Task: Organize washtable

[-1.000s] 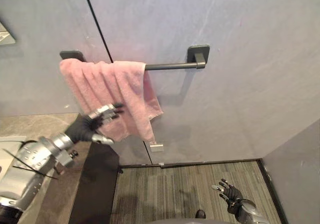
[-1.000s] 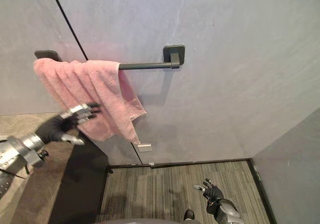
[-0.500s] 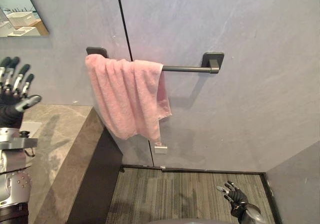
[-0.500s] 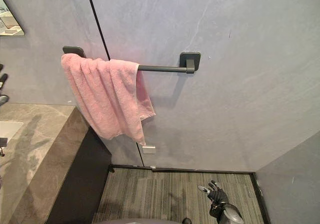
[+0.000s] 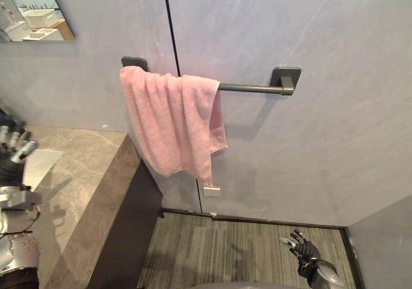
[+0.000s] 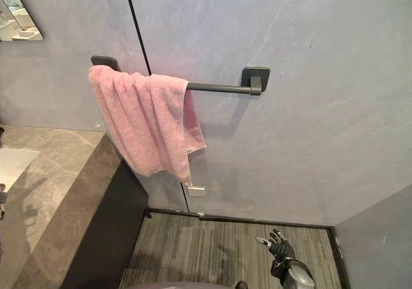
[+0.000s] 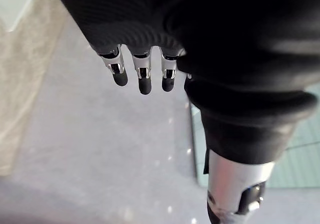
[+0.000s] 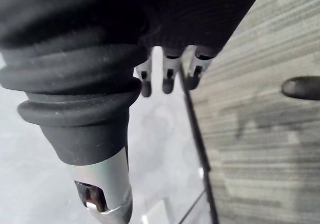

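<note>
The robot's left hand [image 5: 13, 152] is raised above the stone bench [image 5: 84, 186], fingers [image 7: 144, 79] straight and spread wide, holding nothing. It stands beside the pale basin [image 5: 40, 165] set into the bench top and is well apart from the towel. An upright, empty palm suggests it is free for whatever the tidying calls for next.

The right hand [image 6: 278, 245] hangs low over the striped floor [image 5: 238, 244], fingers loose and empty. It looks idle, kept out of the way.

Beyond the bench's end, the pink towel [image 5: 174, 125] is draped over the dark rail [image 5: 251, 88] on the grey wall [image 5: 335, 141]. It is bunched toward the rail's end nearest the bench, leaving the far half bare. One corner trails lower than the rest. Hung there, it is off the bench top and can dry, which suits the job, though the uneven folds may merit straightening.

A mirror [image 5: 35, 20] sits high on the wall above the bench, and 1 small white socket [image 5: 211, 190] sits below the towel.
</note>
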